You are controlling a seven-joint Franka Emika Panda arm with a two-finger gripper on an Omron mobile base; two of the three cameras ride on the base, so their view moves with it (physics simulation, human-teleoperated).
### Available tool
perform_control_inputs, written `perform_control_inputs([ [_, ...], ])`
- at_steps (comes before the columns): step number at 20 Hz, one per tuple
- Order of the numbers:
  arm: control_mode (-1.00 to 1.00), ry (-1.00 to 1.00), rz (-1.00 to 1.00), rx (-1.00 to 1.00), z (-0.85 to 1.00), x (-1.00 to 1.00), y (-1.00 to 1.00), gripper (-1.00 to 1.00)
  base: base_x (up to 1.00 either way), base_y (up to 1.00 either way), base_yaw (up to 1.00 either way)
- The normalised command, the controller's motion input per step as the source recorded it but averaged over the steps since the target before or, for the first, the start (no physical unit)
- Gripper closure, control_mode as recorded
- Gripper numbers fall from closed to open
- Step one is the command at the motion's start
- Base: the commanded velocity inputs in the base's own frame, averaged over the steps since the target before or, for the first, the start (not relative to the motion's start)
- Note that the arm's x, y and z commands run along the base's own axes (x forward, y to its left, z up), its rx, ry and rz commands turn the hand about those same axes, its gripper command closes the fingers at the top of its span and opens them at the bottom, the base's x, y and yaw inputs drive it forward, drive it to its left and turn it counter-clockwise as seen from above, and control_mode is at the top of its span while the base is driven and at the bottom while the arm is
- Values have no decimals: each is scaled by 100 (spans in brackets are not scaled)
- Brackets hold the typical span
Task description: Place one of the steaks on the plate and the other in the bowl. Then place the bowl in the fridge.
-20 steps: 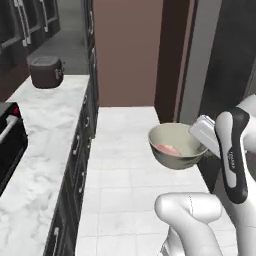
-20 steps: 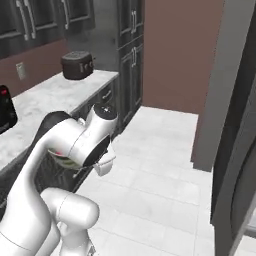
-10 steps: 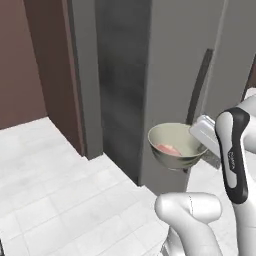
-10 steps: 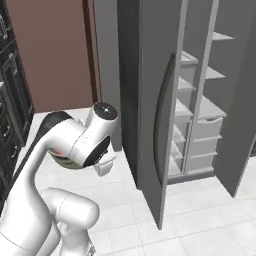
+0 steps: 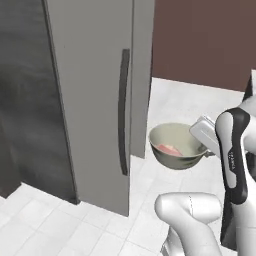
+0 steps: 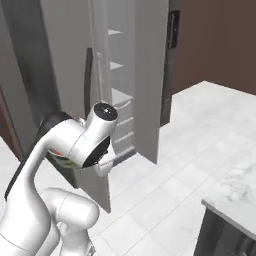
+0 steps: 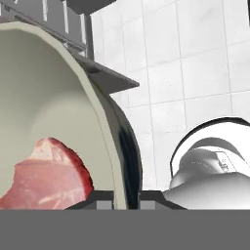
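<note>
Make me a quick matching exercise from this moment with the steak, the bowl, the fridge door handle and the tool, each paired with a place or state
Things:
1. steak
2. bowl
3. fridge door handle
4. tool

Places or states:
A. long, dark and upright
B. shut on a cream rim
C. lying inside the bowl
D. held up off the floor, beside the fridge

Pairs: 1-C, 2-D, 3-A, 4-B

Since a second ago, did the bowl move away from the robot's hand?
No. The bowl with the steak sits at the hand as before; the camera moved.
</note>
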Motion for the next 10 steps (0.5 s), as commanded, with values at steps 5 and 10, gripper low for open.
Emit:
perform_control_inputs([
  [5,100,0,0,0,0,0,0,100,14,28,-74],
  [10,100,0,0,0,0,0,0,100,40,24,-55],
])
